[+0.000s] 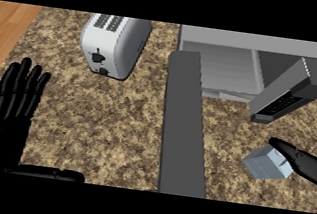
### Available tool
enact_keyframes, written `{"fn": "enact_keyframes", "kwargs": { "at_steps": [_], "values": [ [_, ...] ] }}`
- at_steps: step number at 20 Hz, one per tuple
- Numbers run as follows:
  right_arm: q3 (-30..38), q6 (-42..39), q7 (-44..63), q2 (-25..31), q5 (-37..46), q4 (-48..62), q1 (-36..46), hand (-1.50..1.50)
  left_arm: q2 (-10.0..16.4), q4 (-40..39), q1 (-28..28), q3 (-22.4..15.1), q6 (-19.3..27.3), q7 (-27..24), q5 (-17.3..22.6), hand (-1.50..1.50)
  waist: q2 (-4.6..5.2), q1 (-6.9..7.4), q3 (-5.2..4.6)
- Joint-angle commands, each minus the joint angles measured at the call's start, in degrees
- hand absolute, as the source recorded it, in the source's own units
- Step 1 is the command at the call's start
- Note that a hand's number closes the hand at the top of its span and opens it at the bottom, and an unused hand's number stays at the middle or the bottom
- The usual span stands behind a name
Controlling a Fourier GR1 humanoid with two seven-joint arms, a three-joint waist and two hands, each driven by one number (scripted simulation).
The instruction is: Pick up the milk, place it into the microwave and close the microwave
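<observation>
The milk (267, 164) is a small pale blue-grey carton lying on the granite counter at the lower right. My right hand (310, 166) comes in from the right edge with only its thumb clearly in view, the thumb's tip over the carton's top; I cannot tell whether it touches. The microwave (227, 62) stands at the back right with its cavity showing, and its door (187, 123) hangs wide open, stretching toward the front. My left hand (8, 109) rests open at the lower left, fingers up.
A white toaster (113, 44) stands at the back left of the counter. A dark control panel block (294, 89) with a keypad sits on the microwave's right side. Wooden floor shows at the far left and right edges.
</observation>
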State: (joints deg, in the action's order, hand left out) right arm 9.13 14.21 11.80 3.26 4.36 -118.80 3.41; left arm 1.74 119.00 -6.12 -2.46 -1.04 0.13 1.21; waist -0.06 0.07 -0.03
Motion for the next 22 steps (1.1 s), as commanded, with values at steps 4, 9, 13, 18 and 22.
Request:
{"fn": "enact_keyframes", "kwargs": {
  "at_steps": [4,9,13,18,22],
  "values": [
    [0.0,-1.2,-7.7,-2.0,-0.4,6.2,-6.3,-1.5,-1.3,2.5,-7.3,-2.3,-1.4,-3.3,-0.5,-1.5,0.02,0.07,0.03],
    [2.4,-2.7,-8.5,-0.5,-3.4,7.6,-8.0,-1.5,-1.7,11.4,-12.6,-6.8,-0.3,0.2,-1.9,-1.5,-0.05,0.1,0.04],
    [5.8,-5.8,-17.1,0.3,-6.5,14.7,-11.9,-1.5,1.5,11.0,-9.2,0.8,-2.9,2.1,3.2,-1.5,0.0,0.03,0.05],
    [3.2,-2.2,-22.3,-2.8,-2.7,21.1,-12.8,-1.5,-0.3,10.9,-12.7,-3.4,-3.2,-0.4,0.6,-1.5,0.02,0.13,0.03],
    [3.0,-2.4,-29.4,-3.1,-5.7,24.6,-17.2,-1.5,-0.5,9.9,-9.2,-2.9,-1.8,2.1,0.4,-1.5,0.03,-0.14,0.04]
  ]
}}
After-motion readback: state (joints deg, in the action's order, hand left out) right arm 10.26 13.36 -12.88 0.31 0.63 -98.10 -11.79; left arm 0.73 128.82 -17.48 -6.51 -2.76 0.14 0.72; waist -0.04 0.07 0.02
